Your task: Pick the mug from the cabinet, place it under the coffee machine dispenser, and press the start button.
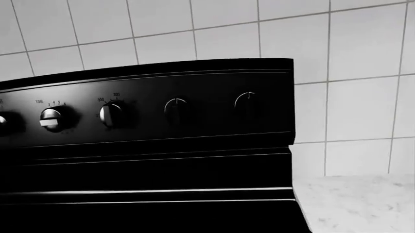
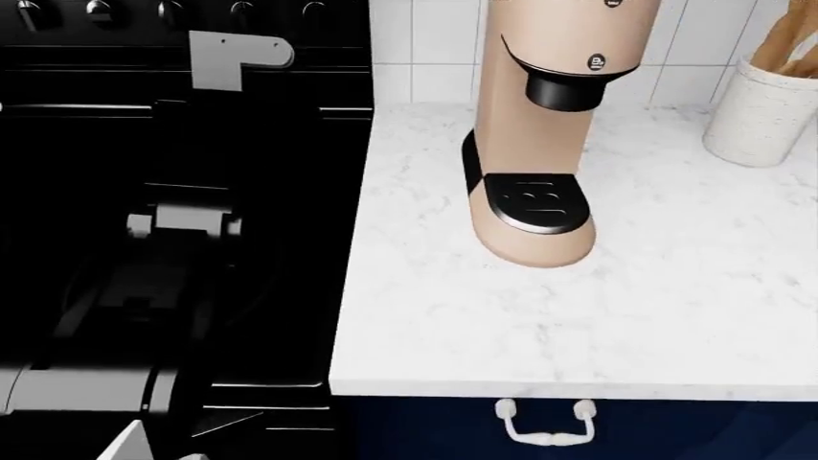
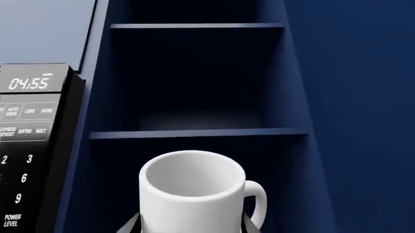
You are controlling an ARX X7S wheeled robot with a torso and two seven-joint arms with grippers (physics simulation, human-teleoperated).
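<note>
We see bare marble counter [image 2: 614,316] around the coffee machine [image 2: 537,144]; its drip tray [image 2: 534,201] lies open beneath the dispenser [image 2: 576,88]. The utensil crock [image 2: 764,115] crowds the far right corner.

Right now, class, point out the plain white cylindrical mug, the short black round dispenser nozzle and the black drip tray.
plain white cylindrical mug [image 3: 194,206]: right wrist view, front wall.
short black round dispenser nozzle [image 2: 576,90]: head view, side.
black drip tray [image 2: 537,200]: head view, top surface.

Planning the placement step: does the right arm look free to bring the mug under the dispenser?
Probably yes: the drip tray under the dispenser is bare, and the mug sits between the right hand's fingers.
</note>
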